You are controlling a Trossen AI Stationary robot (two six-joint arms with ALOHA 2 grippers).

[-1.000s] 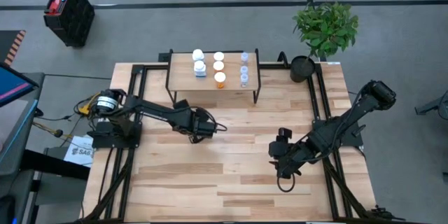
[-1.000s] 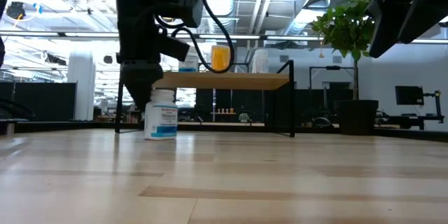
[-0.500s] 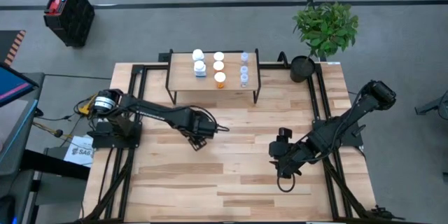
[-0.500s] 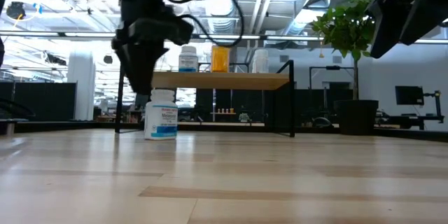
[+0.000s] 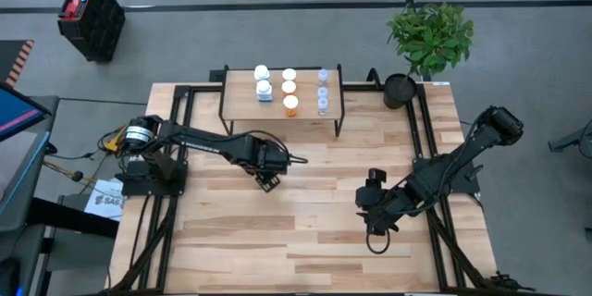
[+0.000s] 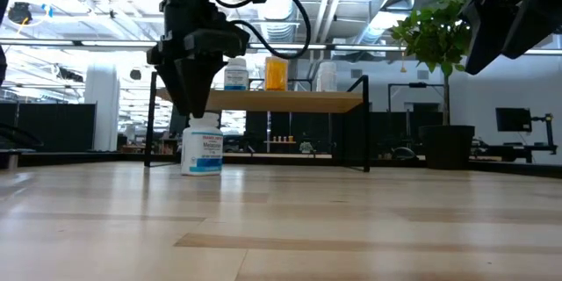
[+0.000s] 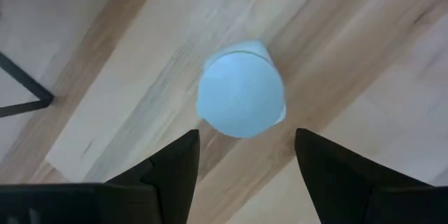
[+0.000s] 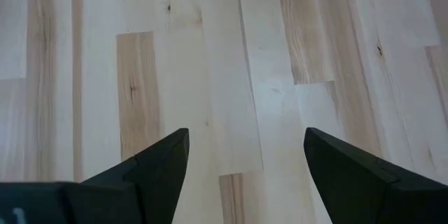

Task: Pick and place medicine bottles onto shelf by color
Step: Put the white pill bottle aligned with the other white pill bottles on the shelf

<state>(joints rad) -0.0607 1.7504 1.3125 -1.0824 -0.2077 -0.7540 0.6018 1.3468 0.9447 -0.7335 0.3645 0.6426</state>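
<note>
White bottle (image 7: 241, 98) upright on table (image 5: 305, 222), left gripper (image 7: 245, 164) above (fingers apart); right gripper (image 8: 245, 157) spread, idle.

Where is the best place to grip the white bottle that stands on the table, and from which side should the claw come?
Probably from straight above: the white bottle stands upright, and the open left claw already hangs over its round cap. Lower the fingers past the cap and close on the cylindrical body.
</note>
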